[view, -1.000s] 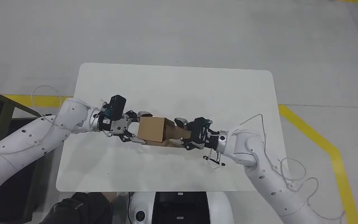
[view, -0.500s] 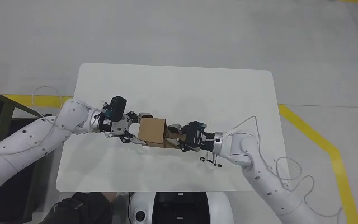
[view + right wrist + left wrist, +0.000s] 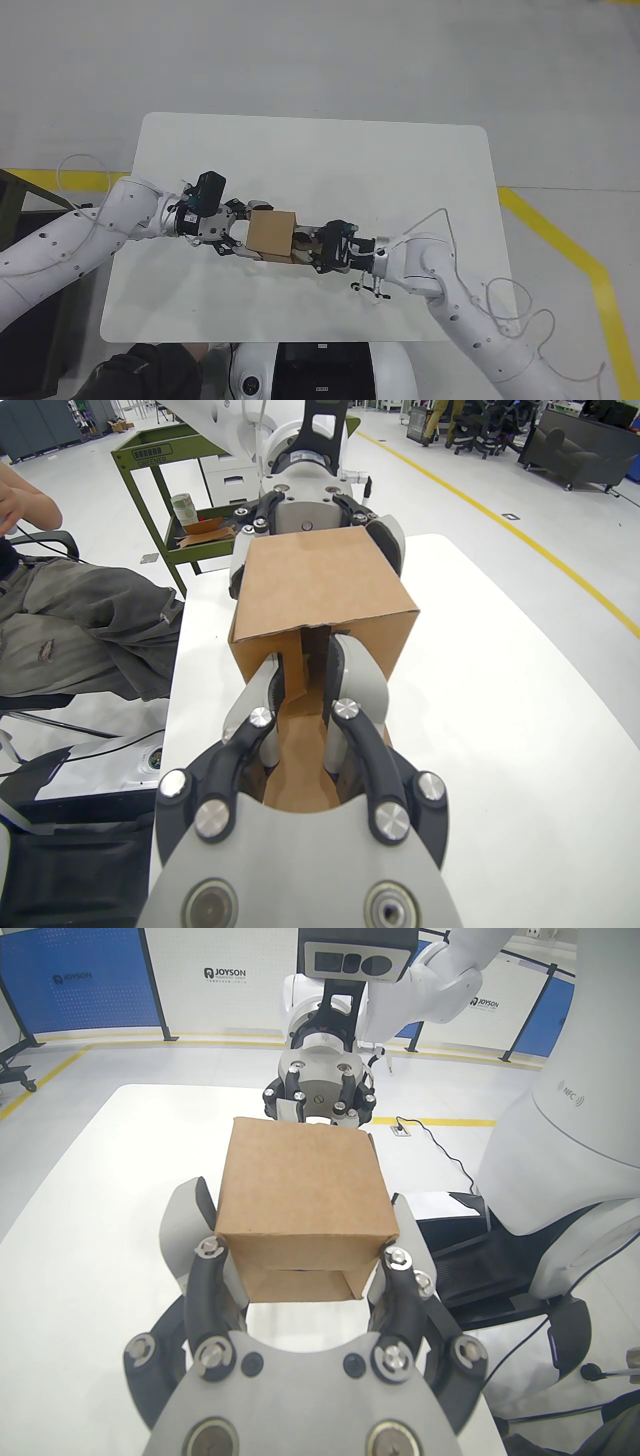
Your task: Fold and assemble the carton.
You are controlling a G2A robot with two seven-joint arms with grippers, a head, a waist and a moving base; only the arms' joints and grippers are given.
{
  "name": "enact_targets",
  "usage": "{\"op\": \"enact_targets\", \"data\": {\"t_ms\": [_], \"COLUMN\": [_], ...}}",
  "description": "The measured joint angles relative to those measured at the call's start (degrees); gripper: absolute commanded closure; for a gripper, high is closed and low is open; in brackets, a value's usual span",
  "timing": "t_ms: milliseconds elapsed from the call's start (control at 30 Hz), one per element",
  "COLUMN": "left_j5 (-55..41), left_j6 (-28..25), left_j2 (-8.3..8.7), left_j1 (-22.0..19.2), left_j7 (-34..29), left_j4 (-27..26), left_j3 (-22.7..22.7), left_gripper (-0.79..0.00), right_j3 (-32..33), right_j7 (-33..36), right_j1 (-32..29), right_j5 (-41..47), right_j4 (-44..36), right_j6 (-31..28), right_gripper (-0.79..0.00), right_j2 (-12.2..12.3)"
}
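A brown cardboard carton (image 3: pixel 271 235) is held well above the white table (image 3: pixel 300 150), near its front middle. My left gripper (image 3: pixel 240 232) is shut on it, one finger (image 3: pixel 197 1223) on each side wall of the carton (image 3: pixel 302 1183). From the opposite side, my right gripper (image 3: pixel 316 250) reaches into the carton's (image 3: pixel 320 585) open end. Its fingers (image 3: pixel 357 670) stand a narrow gap apart around an upright side flap (image 3: pixel 292 672), not clamping it. The bottom flap (image 3: pixel 300 750) lies under the right gripper (image 3: pixel 310 655). The end facing my left wrist is partly folded.
Bare tabletop lies on all sides of the carton, widest toward the back (image 3: pixel 320 160). The table's front edge (image 3: pixel 250 338) is well away from both wrists. A green cart (image 3: pixel 150 465) stands on the floor beyond the table's left end.
My right gripper has moved left toward the carton and its fingers have entered the open end, pushing the protruding flap inward. The left gripper and the carton have stayed in place.
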Motion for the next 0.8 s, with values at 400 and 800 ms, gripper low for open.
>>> {"op": "enact_targets", "data": {"t_ms": [400, 800], "left_j5": [-0.6, -0.9], "left_j6": [0.0, 0.0], "left_j2": [0.09, 0.39], "left_j1": [-0.1, -0.2], "left_j7": [0.0, 0.0], "left_j4": [0.6, 0.8], "left_j3": [0.0, 0.0], "left_gripper": [-0.554, -0.554], "right_j3": [2.0, 11.5], "right_j7": [1.2, 6.6], "right_j1": [-0.5, -6.6], "right_j5": [1.8, 14.0], "right_j4": [0.2, -3.0], "right_j6": [-0.3, 0.1], "right_gripper": [-0.191, -0.185], "right_j2": [0.6, 2.8]}}
